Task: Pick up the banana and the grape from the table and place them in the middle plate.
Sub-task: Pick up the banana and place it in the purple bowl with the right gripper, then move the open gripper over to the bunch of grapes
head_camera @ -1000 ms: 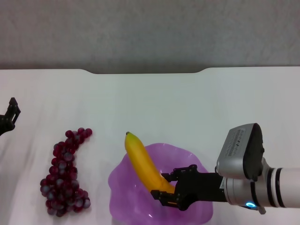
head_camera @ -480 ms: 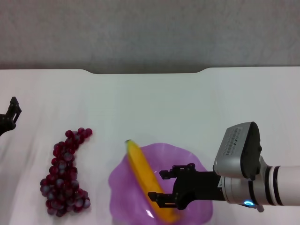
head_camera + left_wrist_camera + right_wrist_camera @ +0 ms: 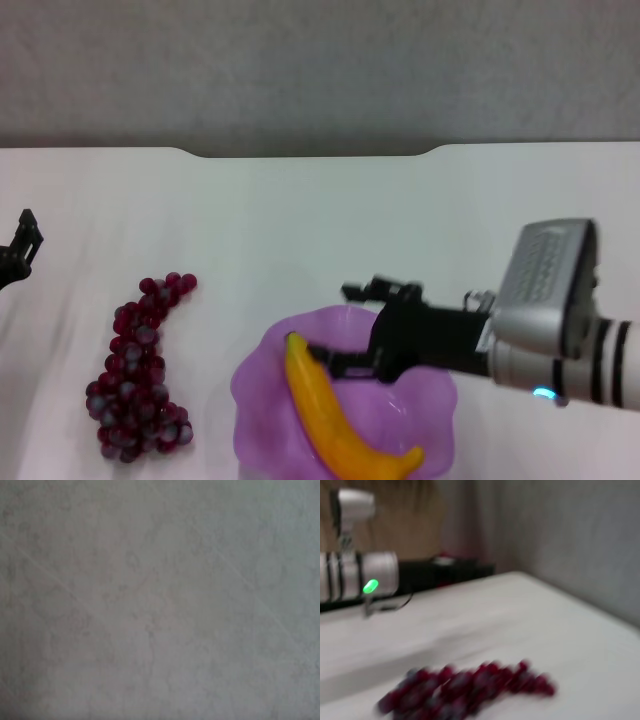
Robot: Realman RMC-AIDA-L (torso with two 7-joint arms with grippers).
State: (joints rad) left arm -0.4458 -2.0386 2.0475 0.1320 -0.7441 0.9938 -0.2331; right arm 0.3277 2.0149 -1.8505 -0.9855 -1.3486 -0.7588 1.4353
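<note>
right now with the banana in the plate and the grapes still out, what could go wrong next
The banana lies across the middle plate, so the long grape bunch has little bare dish left and may hang over the wavy rim.

The right gripper, open, is rising well above the banana; a low sweep toward the grapes could knock the banana or shift the plate.

The left gripper sits at the table edge, so both arms could crowd the grapes.

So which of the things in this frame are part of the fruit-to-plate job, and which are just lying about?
Part of the job:
- banana, lying in the middle plate
- grape, on the table left of the plate
- right gripper, open above the plate
- left gripper, at the table's left edge

Just lying about:
- nothing else visible on the table
</note>
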